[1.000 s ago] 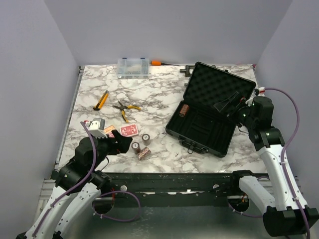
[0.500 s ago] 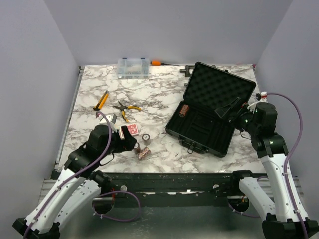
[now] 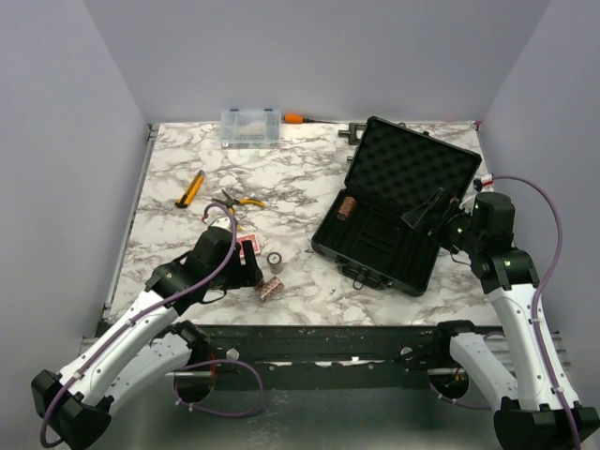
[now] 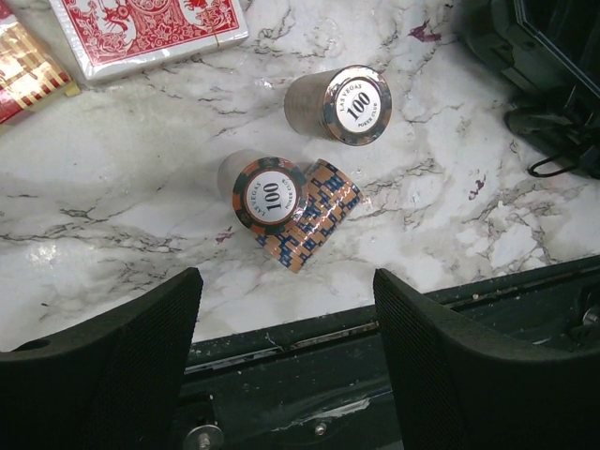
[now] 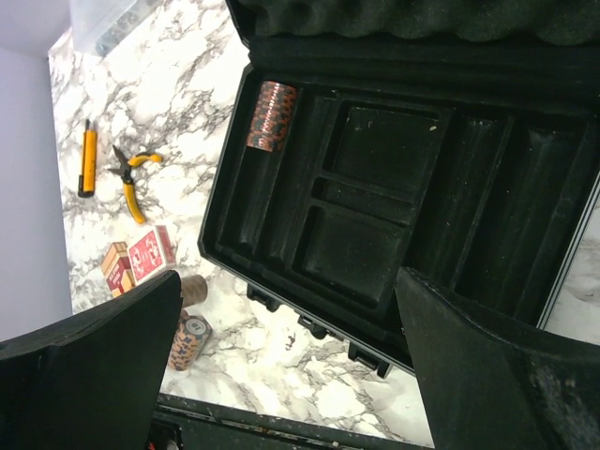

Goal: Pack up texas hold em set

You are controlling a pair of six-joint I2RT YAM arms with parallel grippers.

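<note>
Two arms over the marbled surface [image 3: 281, 178], seen from above and from each wrist. My left gripper [image 4: 286, 291] is wide open with nothing between its jaws. It hangs above the near edge of the surface, over a cluster of three chip rolls. One upright roll [image 4: 352, 105] stands alone, its "100" face upward. A second upright roll [image 4: 269, 195] stands just nearer to me, and a lying roll [image 4: 314, 217] rests on its side against it. Beyond them, flat on the surface, lies a red-backed card deck [image 4: 150, 28], with a red-and-gold pack [image 4: 23, 70] beside it at the left. My right gripper [image 5: 289, 279] is also fully spread and empty, poised above the tray of the case [image 3: 412, 164]. The case sits on the right half of the surface with its foam-lined lid raised. The tray holds one stowed roll [image 5: 271, 115], lying at the far end of the leftmost slot — the other compartments show only black lining. Further back on the left lie orange-handled pliers [image 3: 236, 202] and a yellow-handled knife [image 3: 190, 188], well apart from the case. A clear organizer box [image 3: 250, 127] stands at the far edge.
</note>
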